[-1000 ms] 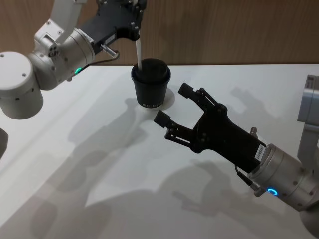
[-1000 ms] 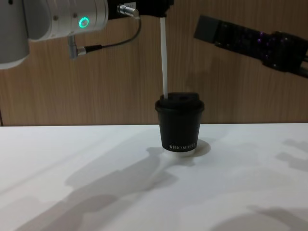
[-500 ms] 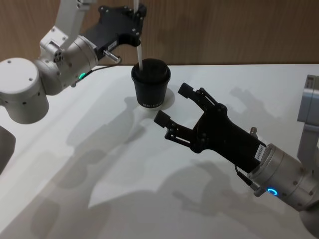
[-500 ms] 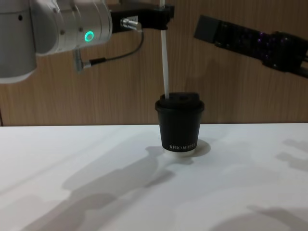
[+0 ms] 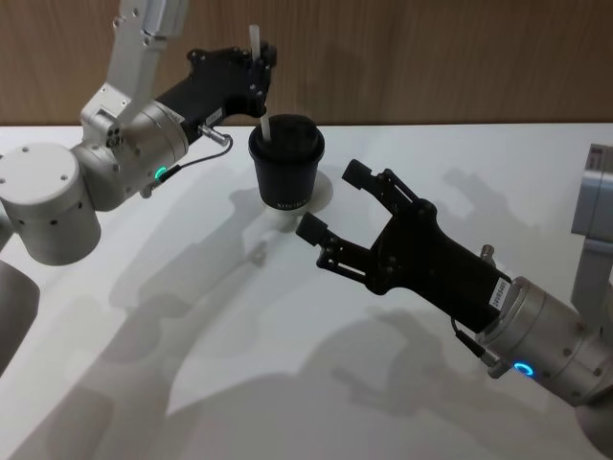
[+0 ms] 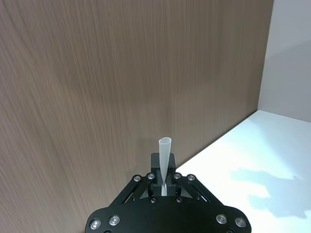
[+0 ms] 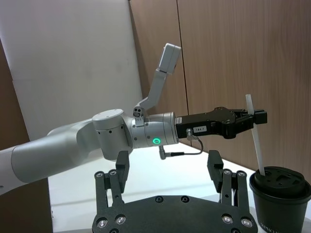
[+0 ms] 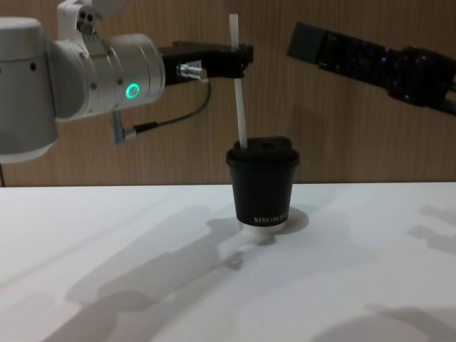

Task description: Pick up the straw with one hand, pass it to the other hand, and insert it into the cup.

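The black cup (image 5: 285, 172) with its domed lid stands on the white table near the back wall. The white straw (image 5: 263, 123) stands almost upright with its lower end in the lid's hole. My left gripper (image 5: 259, 69), the one with the silver plug and cable, is shut on the straw's upper part, and a short end sticks out above its fingers. The chest view shows the straw (image 8: 239, 107) going down from the left gripper (image 8: 239, 58) into the cup (image 8: 262, 185). My right gripper (image 5: 331, 200) hovers open just right of the cup, holding nothing.
A wooden wall (image 5: 450, 57) runs close behind the cup. A pale round patch (image 5: 326, 192) shows on the table beside the cup's base. The white table (image 5: 192, 364) stretches wide towards me on the left and in front.
My left gripper has come down with the straw, whose top end now shows above the fingers. The cup has shifted slightly to the left. The right gripper has stayed still.
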